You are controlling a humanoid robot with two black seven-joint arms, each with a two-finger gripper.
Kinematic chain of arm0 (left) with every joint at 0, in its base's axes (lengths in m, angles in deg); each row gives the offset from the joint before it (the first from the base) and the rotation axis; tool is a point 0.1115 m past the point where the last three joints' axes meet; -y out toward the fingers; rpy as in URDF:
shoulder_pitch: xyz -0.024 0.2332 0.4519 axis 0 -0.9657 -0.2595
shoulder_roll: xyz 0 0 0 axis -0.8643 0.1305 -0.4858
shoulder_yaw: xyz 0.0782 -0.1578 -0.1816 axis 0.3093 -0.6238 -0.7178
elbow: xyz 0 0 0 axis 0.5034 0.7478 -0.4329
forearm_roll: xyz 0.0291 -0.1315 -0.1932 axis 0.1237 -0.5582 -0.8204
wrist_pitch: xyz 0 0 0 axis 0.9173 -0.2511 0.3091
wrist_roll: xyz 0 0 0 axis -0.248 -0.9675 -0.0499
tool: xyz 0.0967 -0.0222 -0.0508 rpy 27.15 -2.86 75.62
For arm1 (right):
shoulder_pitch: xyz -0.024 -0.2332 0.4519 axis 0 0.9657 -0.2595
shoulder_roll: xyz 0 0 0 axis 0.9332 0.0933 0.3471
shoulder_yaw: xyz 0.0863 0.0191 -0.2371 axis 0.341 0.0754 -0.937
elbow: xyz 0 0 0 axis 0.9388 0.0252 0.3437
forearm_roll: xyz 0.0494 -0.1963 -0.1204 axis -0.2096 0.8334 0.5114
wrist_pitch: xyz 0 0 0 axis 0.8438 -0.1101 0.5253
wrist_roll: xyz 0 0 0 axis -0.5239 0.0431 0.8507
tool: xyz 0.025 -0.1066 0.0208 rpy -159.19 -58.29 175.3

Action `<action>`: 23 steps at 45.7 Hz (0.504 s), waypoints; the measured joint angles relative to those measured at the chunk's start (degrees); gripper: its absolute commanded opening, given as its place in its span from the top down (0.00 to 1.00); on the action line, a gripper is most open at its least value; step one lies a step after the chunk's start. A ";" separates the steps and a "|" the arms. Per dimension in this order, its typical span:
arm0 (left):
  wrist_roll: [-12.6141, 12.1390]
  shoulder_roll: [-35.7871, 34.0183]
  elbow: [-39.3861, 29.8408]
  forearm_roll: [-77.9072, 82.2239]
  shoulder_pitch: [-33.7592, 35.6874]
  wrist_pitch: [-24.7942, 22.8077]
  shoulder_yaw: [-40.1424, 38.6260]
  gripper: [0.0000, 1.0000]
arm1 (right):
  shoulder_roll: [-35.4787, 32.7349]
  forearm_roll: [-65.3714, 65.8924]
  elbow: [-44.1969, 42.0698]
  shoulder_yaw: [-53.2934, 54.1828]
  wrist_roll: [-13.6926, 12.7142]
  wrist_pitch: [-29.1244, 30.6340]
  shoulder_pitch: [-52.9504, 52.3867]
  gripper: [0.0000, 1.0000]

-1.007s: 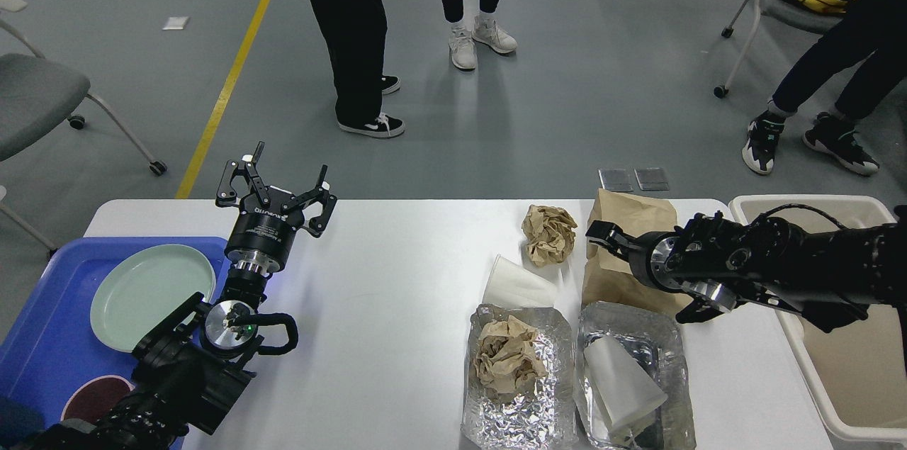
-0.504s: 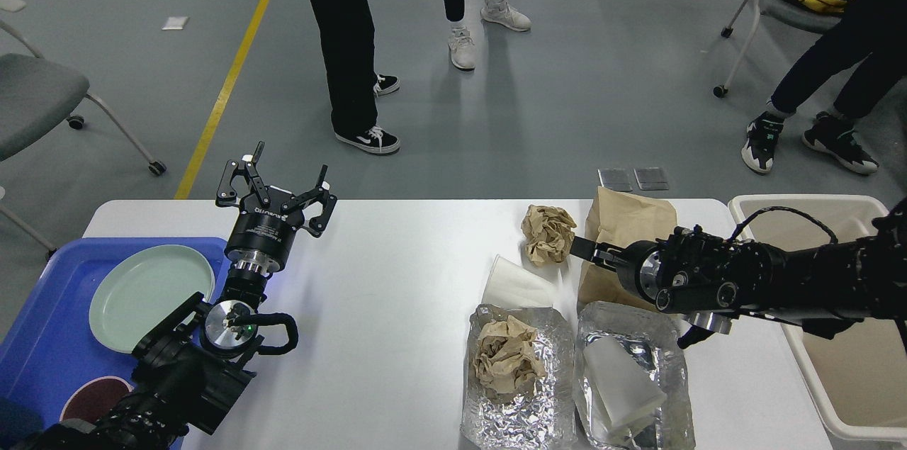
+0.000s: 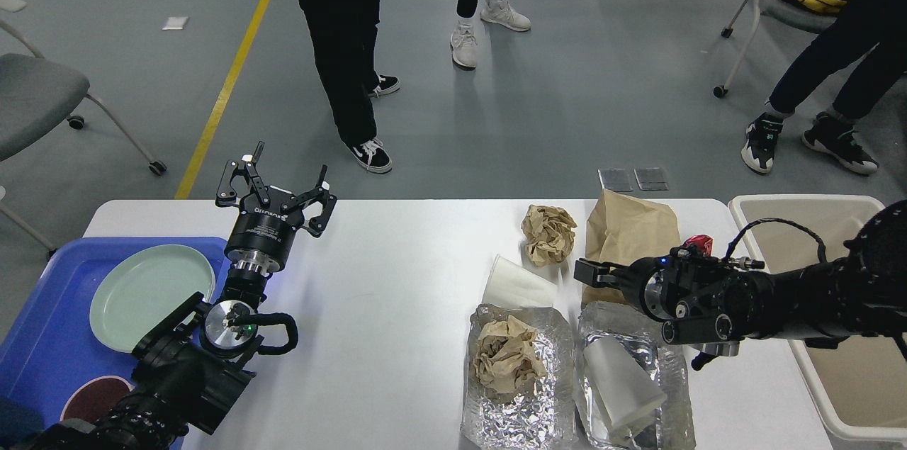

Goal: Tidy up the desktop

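The left gripper (image 3: 278,175), bearing unreadable white lettering, is hovering fingers apart over the desktop (image 3: 382,294) standing on grey flooring (image 3: 567,103), while the right gripper (image 3: 587,271) finger state cannot be told.

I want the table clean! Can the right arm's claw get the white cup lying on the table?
Probably yes. The right claw hangs just right of the white cup, which lies on its side on the desktop. Nothing sits between them. Whether the claw is open is hard to tell.

Head view, down over desktop (image 3: 397,280)
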 measured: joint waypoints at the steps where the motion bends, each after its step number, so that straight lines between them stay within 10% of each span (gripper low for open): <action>1: 0.00 0.00 0.00 0.01 0.00 0.00 0.00 0.04 | 0.16 0.06 -0.26 0.05 0.00 -0.33 0.28 0.06; 23: 0.00 0.00 0.00 0.00 0.00 0.03 0.00 0.04 | 2.66 0.72 -3.49 0.27 -0.01 -5.50 4.51 0.22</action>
